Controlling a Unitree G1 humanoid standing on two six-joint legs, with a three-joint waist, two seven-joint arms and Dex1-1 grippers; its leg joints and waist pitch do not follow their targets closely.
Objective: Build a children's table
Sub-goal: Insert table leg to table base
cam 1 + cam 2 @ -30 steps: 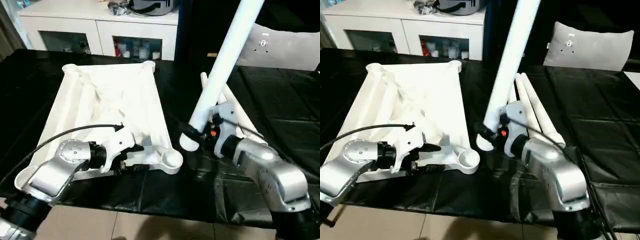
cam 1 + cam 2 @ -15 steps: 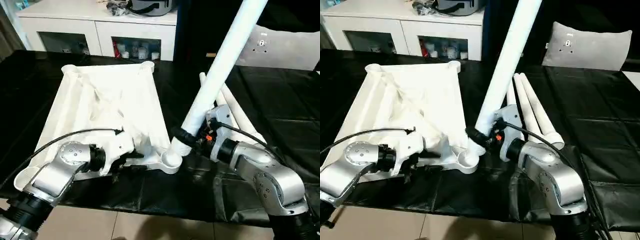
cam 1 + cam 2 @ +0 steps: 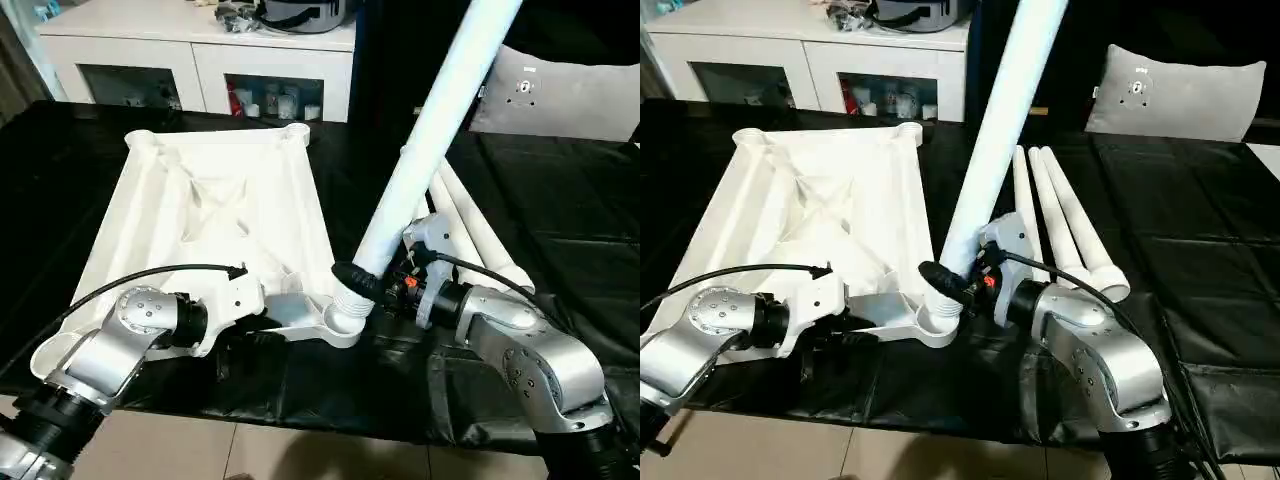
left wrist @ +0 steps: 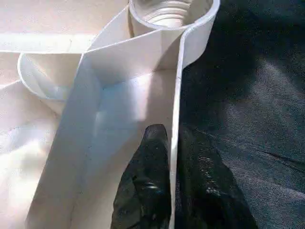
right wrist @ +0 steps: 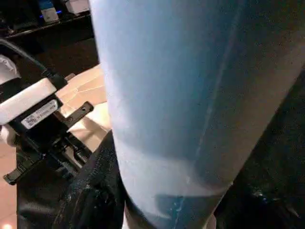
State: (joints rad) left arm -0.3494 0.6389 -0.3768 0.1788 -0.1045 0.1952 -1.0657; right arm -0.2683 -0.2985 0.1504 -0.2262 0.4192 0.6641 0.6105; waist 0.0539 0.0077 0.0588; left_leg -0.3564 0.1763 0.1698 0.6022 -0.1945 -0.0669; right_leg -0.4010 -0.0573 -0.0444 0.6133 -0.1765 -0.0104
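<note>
The white table top (image 3: 220,210) lies underside up on the black cloth. My left gripper (image 4: 174,157) is shut on the top's thin near rim, one black finger (image 4: 147,191) on each side, close to the near right corner socket (image 3: 345,322). My right gripper (image 3: 365,282) is shut on a long white leg (image 3: 430,130) just above its lower end. The leg stands steeply, leaning up to the right, and its threaded end sits at the mouth of that socket (image 4: 169,12). In the right wrist view the leg (image 5: 190,95) is very close.
Three more white legs (image 3: 1060,215) lie side by side on the cloth right of the top. A white cabinet with glass doors (image 3: 200,60) stands behind, a grey pillow (image 3: 560,95) at the back right. The table's front edge and the floor (image 3: 250,450) are just below my arms.
My right gripper has carried the leg's lower end left, from beside the top onto the near right corner socket. My left gripper has closed on the top's near rim.
</note>
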